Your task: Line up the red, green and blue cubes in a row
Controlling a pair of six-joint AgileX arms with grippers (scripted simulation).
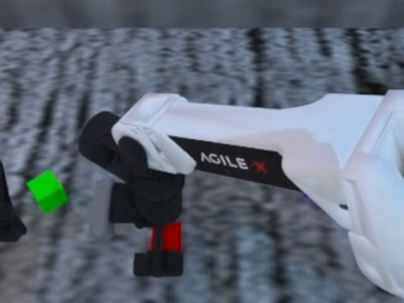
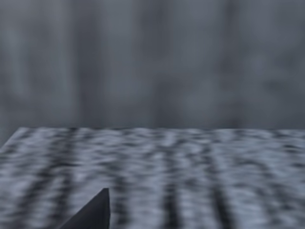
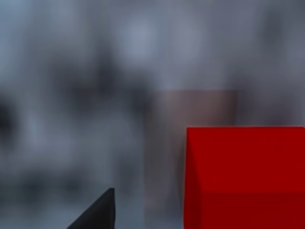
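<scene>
Red cube [image 1: 170, 235] between right arm's downturned jaws.

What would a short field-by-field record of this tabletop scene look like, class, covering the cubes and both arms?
red cube: between the right gripper's jaws, toward the table's near edge
green cube: alone on the table, at its left
blue cube: mostly hidden; only a blue speck under the right arm
left gripper: parked at the left edge
row: not yet formed
</scene>
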